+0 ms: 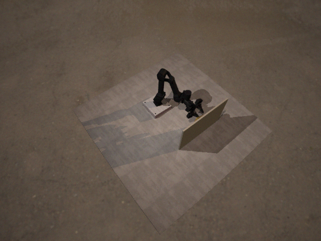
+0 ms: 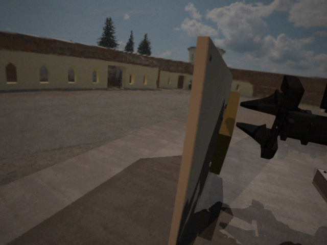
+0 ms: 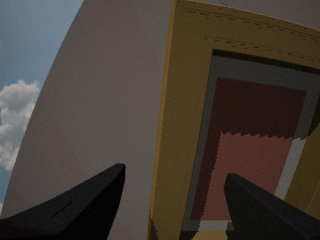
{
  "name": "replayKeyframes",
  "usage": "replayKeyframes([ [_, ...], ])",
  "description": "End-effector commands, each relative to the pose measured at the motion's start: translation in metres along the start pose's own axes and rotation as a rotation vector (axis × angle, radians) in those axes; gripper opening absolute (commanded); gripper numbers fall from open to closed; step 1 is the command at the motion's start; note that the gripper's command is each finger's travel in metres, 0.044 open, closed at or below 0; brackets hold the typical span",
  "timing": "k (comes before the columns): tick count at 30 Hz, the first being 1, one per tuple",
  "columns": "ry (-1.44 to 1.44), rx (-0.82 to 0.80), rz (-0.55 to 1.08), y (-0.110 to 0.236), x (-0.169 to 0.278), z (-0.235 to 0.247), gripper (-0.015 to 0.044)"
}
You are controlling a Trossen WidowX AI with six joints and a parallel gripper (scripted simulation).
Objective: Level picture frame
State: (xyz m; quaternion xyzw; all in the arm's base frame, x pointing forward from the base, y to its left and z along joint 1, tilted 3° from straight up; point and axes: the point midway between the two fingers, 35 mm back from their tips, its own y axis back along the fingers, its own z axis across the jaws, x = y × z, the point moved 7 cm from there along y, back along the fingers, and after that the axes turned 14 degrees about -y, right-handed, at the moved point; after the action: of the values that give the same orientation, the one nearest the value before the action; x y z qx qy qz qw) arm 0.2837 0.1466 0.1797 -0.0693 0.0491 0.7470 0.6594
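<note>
The picture frame [image 3: 179, 94] [image 2: 229, 118] is yellow, with a grey mat and a red picture [image 3: 256, 150]. It hangs on the tan wall panel [image 1: 204, 124] [image 2: 203, 131] [image 3: 107, 87], and looks tilted in the wrist view. The screw and the notched strip are hidden behind it. My gripper [image 1: 198, 110] [image 2: 238, 115] [image 3: 176, 176] is open and empty. Its fingertips point at the frame from a short way off and do not touch it. In the wrist view the fingers stand to either side of the frame's near side bar.
The arm's white base plate [image 1: 158, 109] [image 2: 321, 180] lies behind the gripper on the pale floor mat [image 1: 168, 168]. The wall panel stands upright on the mat. Gravel ground and a far building surround the mat.
</note>
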Motion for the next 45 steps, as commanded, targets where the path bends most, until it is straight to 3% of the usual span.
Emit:
replayKeyframes([
  [1,-0.005,-0.003,0.004,-0.0079,0.0004,0.0003,0.026],
  [42,-0.005,-0.003,0.004,-0.0154,0.0005,0.0002,0.026],
  [45,-0.005,-0.003,0.004,-0.0154,0.0005,0.0002,0.0181],
])
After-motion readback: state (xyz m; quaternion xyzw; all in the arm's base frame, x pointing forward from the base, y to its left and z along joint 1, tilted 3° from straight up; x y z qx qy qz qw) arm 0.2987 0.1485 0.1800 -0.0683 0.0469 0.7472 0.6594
